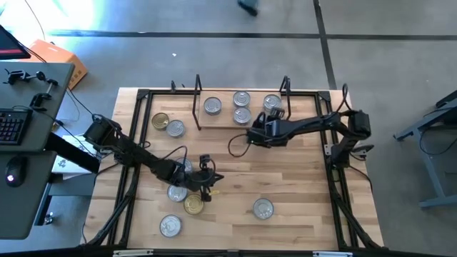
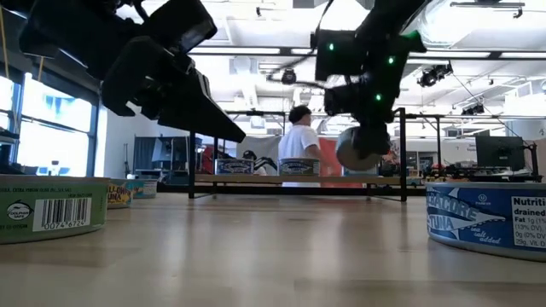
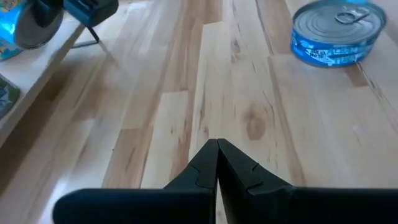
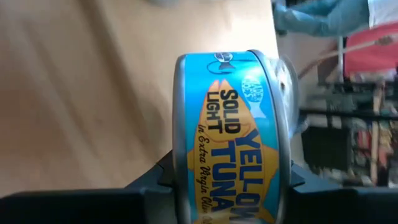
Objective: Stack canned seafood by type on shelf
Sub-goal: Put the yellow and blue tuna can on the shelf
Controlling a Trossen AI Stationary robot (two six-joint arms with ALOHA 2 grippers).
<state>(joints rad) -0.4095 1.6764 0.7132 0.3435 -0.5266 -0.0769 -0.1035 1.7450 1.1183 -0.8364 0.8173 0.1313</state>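
The shelf [image 1: 223,123] stands at the table's far middle, and several silver-lidded tins [image 1: 243,98] rest flat on its board. My right gripper [image 1: 254,133] hangs at the shelf's near edge, shut on a blue-labelled tuna tin [image 4: 230,130], which the low view shows off the table [image 2: 358,147]. My left gripper [image 3: 217,149] is shut on nothing, low over bare wood in the near-left part [image 1: 211,178]. Loose tins lie flat around it: a gold-lidded one [image 1: 193,205], silver ones [image 1: 177,191] and one farther right [image 1: 263,208]. My right gripper pinches the tuna tin across its two flat faces, one finger [image 4: 163,177] on one face and the other finger [image 4: 297,177] on the opposite face. The fingers slant down from the table's right side. The tin stands on edge, label wall [image 4: 231,149] outward, lifted clear of table and shelf.
A gold-lidded tin [image 1: 161,121] and a silver one [image 1: 176,128] lie left of the shelf. Another tin [image 1: 170,225] sits near the front edge. The shelf's black wire end frames [image 1: 198,100] stand upright. A person [image 2: 299,145] is in the room beyond the table.
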